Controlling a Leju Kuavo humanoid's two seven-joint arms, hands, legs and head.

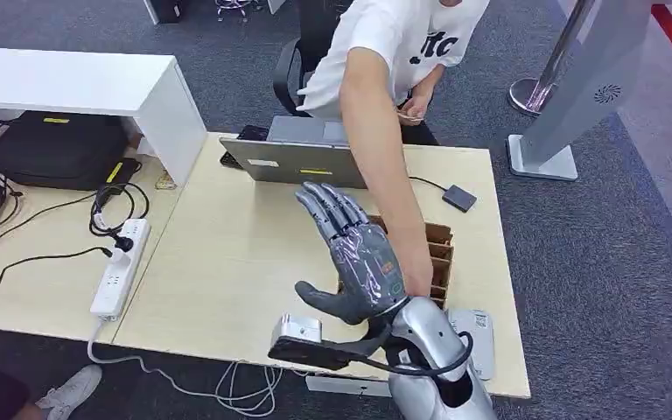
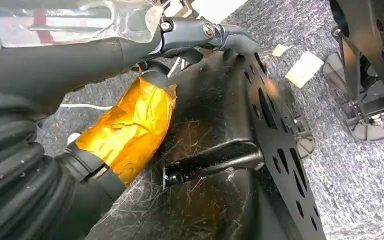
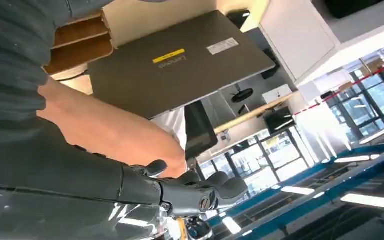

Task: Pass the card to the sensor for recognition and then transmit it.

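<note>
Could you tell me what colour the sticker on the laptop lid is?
Yellow; the sticker on the grey laptop shows best in the right wrist view.

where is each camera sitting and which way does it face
Head view: high on the body, looking down at the table; right hand raised, fingers spread, a person's arm reaching past it.
Left wrist view: behind the left hand, facing carpet.
Right wrist view: behind the right hand, facing the laptop.
Head and right wrist views share laptop, arm, right hand.
</note>
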